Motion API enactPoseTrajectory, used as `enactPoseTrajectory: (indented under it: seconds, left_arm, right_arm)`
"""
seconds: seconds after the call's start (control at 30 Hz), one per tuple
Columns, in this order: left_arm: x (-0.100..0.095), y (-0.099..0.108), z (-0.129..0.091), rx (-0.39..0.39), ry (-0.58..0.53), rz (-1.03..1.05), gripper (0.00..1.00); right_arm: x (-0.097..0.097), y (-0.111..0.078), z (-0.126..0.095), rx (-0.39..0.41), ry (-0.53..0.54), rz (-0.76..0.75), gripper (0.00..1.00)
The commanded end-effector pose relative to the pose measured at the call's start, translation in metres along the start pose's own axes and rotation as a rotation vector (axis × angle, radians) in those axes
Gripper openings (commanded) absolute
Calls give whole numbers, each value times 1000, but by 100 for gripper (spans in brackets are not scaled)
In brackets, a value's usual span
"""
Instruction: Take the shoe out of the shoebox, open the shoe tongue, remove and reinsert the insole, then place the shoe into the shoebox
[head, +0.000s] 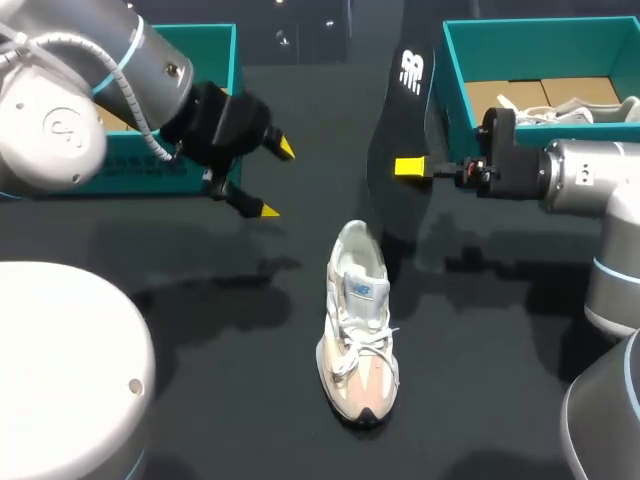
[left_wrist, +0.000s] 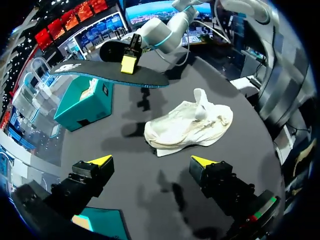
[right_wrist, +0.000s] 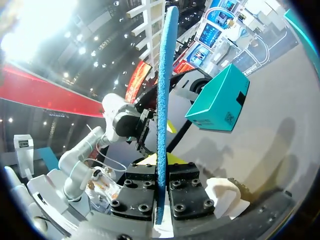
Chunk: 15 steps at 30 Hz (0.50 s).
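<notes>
Insole (head: 400, 110) out of the shoe (head: 358, 325); reinsertion looks next.
The right gripper (head: 412, 167) pinches it on edge above the tabletop (head: 200, 330), near the right shoebox (head: 455, 90) wall. The shoe lies mid-tabletop with room around it. The insole needs lowering toe-first. The left gripper (head: 277, 180) hangs wide open, empty.

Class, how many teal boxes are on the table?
2. The left box stands at the far left; the right box stands at the far right. None seems hidden.
</notes>
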<state>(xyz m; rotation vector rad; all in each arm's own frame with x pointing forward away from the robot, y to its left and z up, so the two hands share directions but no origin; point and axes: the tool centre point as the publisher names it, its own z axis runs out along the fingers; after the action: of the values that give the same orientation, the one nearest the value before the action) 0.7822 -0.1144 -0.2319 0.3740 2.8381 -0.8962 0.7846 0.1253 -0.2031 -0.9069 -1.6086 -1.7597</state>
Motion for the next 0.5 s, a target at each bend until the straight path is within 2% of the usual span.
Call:
enactPoseTrajectory:
  seconds: [0.03,0.17,0.27,0.37,0.5]
  left_arm:
    - [0,-6,-1,-108,0,-8,100]
    - [0,-6,-1,-108,0,-8,100]
    - [11,0,18,-63,48,-39,100]
    - [23,7,30,-103,56,-44,100]
    - [31,11,37,-114,68,-61,100]
  right_arm:
    - [-3,2,2,7,4,0,0]
    - [-3,2,2,7,4,0,0]
    - [-3,2,2,7,4,0,0]
    - [-9,-5,3,-8,10,-25,0]
    - [-14,-11,5,-2,3,-45,0]
